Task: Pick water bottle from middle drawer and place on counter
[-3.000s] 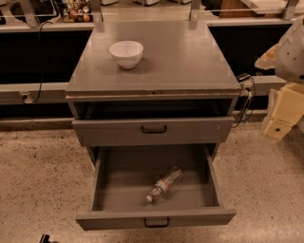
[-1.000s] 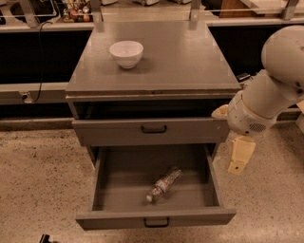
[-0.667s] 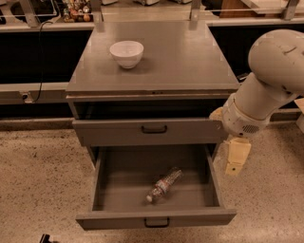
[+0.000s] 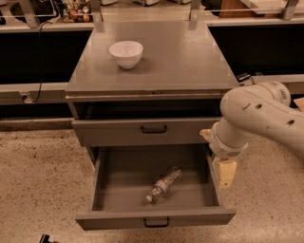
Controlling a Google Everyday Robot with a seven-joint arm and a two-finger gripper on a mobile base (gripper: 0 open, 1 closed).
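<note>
Hovering my gripper (image 4: 227,173) at right wall of middle drawer (image 4: 109,220), likely staged for reach-in; it is open; water bottle (image 4: 164,184) lies on side at drawer centre, untouched; counter (image 4: 180,57) carries white bowl (image 4: 126,53), far left.

White round bowl (image 4: 126,53) upright on counter (image 4: 180,57), back-left part. Upper grey drawer (image 4: 109,132) pulled out slightly, black pull handle (image 4: 153,128) centred on its front. Pale speckled floor (image 4: 38,180) around cabinet, also beneath gripper (image 4: 227,174), which hangs just beside right wall of middle drawer (image 4: 114,219). Thin black cable (image 4: 41,57) drops at left. Small cluttered items (image 4: 76,8) far back, too small to identify.
</note>
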